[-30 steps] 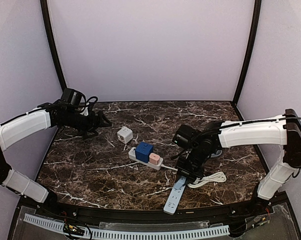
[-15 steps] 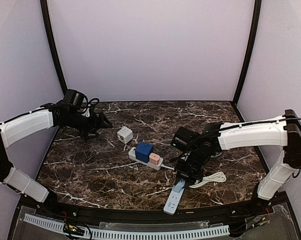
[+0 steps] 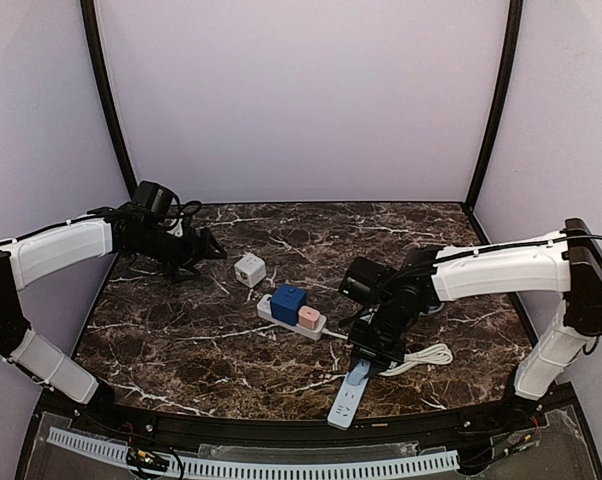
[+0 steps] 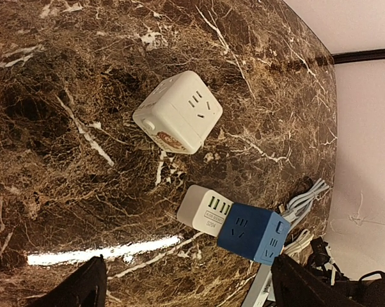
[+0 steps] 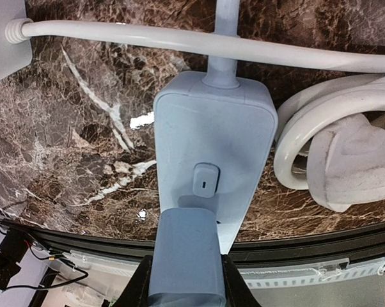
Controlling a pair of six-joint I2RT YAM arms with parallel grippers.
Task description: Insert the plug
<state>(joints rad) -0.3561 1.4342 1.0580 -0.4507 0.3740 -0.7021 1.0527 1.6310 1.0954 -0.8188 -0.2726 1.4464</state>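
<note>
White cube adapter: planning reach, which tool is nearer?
Left. The left tool hovers left of the white cube adapter; the right tool is far off, at the power strip.

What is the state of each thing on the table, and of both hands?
Left hand: open, empty.
Right hand: shut on the light blue plug.
Light blue plug: over the light blue power strip; whether inserted, cannot tell.
White cube socket: free, visible faces without plugs.
White strip: blue cube and pink cube sit on it.
White cable: coiled.
</note>
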